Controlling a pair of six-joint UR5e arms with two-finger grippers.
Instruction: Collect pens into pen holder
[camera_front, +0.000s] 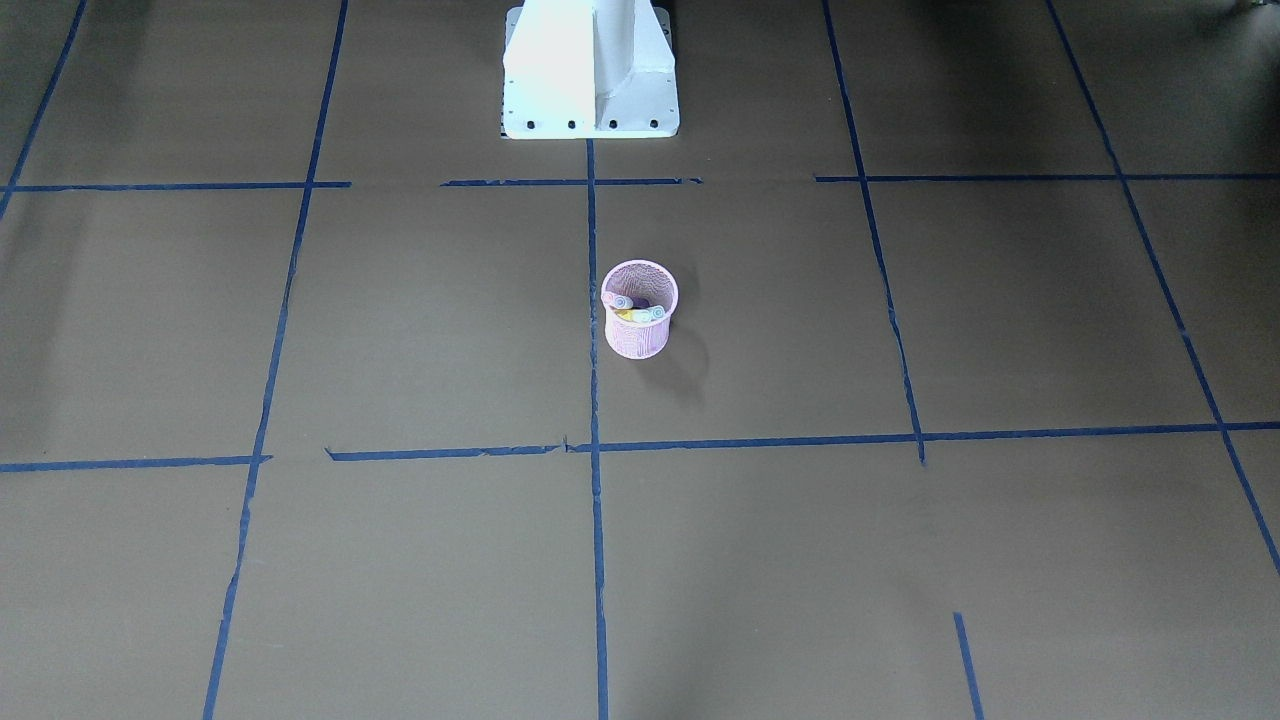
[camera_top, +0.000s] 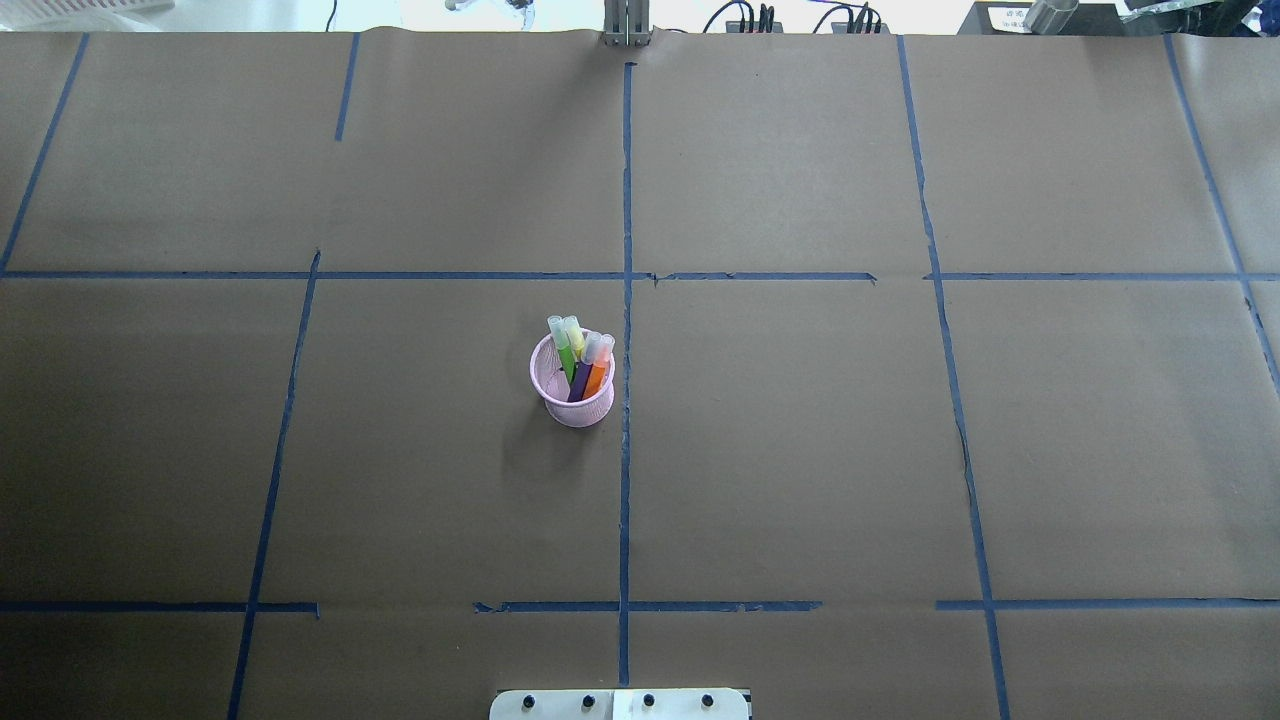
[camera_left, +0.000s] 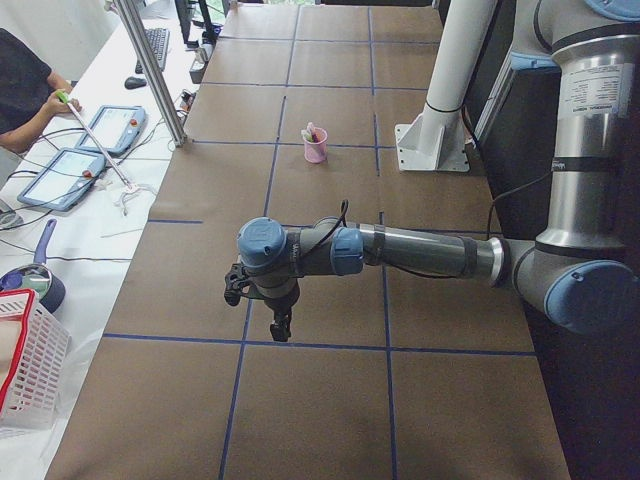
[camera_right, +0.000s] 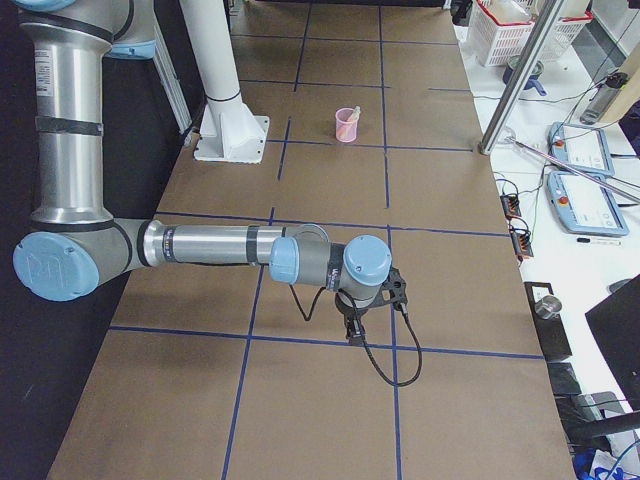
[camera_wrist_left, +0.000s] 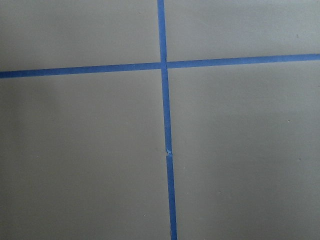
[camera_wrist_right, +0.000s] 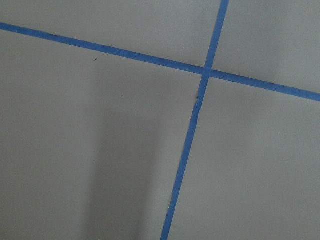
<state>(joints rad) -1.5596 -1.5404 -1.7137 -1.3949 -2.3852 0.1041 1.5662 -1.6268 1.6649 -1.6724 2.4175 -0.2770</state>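
The pink mesh pen holder (camera_top: 590, 408) stands upright near the table's middle, just beside the centre tape line; it also shows in the front view (camera_front: 638, 340) and both side views (camera_left: 315, 151) (camera_right: 346, 128). Several pens (camera_top: 572, 352) stand in it, caps up: green, yellowish, purple and orange (camera_top: 597, 376). No pen lies on the table. My left gripper (camera_left: 280, 326) and right gripper (camera_right: 355, 331) show only in the side views, each hanging well above the paper far from the holder. I cannot tell whether they are open or shut. Both wrist views show only paper and tape.
Brown paper with blue tape lines (camera_top: 626, 480) covers the table. The white robot base (camera_front: 590, 70) stands at the robot's edge. An operator (camera_left: 20, 90), tablets, a pan and a white basket (camera_left: 25, 360) are off the table's far side.
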